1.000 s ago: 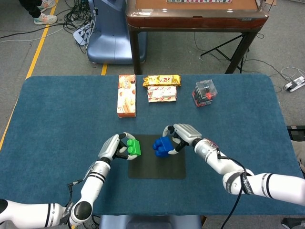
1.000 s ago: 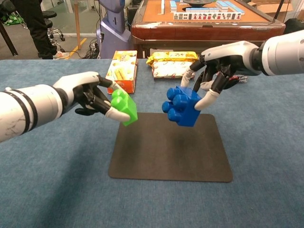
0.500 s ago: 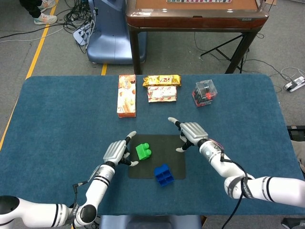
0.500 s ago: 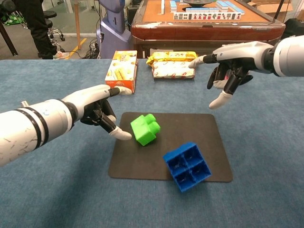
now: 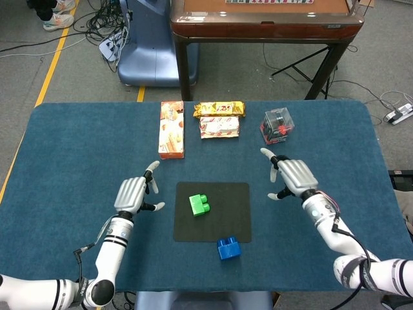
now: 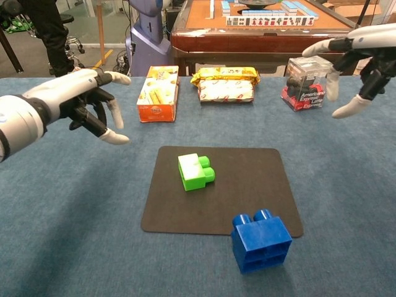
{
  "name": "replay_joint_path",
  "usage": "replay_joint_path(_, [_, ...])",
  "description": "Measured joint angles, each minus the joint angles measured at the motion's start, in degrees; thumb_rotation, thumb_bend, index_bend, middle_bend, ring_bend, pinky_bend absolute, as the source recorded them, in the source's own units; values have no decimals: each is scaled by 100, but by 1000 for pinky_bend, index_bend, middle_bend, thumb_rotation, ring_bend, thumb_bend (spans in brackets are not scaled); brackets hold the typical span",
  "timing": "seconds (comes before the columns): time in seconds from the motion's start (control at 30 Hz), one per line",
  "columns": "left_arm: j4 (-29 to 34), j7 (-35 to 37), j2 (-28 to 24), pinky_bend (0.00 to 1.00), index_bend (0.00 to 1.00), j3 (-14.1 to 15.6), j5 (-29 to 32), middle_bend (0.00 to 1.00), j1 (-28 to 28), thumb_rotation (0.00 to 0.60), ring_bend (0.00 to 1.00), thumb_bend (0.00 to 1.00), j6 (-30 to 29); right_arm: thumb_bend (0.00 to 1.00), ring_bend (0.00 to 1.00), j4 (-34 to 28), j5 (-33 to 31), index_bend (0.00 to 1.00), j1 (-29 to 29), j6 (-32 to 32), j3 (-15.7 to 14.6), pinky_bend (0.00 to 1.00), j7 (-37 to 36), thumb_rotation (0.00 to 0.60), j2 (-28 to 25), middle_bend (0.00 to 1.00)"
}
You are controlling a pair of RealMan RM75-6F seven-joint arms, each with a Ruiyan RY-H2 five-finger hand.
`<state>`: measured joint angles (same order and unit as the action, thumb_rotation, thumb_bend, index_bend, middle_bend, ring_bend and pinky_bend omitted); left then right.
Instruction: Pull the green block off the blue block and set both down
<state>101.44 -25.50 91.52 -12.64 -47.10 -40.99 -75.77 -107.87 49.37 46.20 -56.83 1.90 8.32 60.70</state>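
The green block [image 5: 199,205] is seen lying on the dark mat [image 5: 240,194], left of its middle, with 2 studs pointing to the right. The blue block [image 5: 228,248] is found apart from it at the mat's near edge, partly on the blue tabletop [image 5: 77,148], its 2 visible studs turned away from the robot. The left hand [image 5: 132,194] is held over the tabletop left of the mat, fingers spread and nothing grasped. The right hand [image 5: 293,176] is held to the right of the mat, likewise spread and empty. An orange box [image 5: 171,128], 2 snack packets [image 5: 219,118] and a clear case [image 5: 277,125] are placed along the far side.
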Motion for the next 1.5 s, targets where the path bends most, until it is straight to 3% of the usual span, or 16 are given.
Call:
replay_joint_path(0.17, [49, -67, -399, 365, 156, 237, -459, 144, 264, 600, 137, 36, -232, 0, 403, -69, 583, 63, -443, -366, -149, 518, -64, 600, -165, 339])
replay_joint_path(0.27, [95, -57, -731, 279, 157, 388, -684, 103, 430, 600, 91, 36, -298, 0, 361, -48, 1022, 63, -773, -626, -266, 475, -164, 600, -226, 298])
replay_joint_path(0.6, [264, 419, -1866, 245, 176, 973, -1697, 97, 1252, 600, 73, 36, -756, 0, 342, 304, 2174, 76, -2058, -1817, -614, 407, -634, 600, -324, 282])
replay_joint_path(0.9, [194, 749, -2553, 245, 185, 1604, -2695, 97, 2296, 600, 74, 36, -1536, 0, 339, 606, 2661, 86, -2802, -2280, -729, 403, -1085, 600, -356, 282])
replay_joint_path(1.13, [75, 1209, -2847, 245, 202, 1689, -2851, 97, 2794, 600, 74, 36, -1709, 0, 338, 732, 2764, 95, -3142, -2314, -735, 402, -1378, 600, -430, 282])
replay_joint_path(1.5, [-102, 1118, -2769, 245, 207, 1612, -2972, 97, 3008, 600, 77, 36, -1457, 0, 338, 716, 2806, 115, -3376, -2236, -526, 402, -1510, 600, -564, 282])
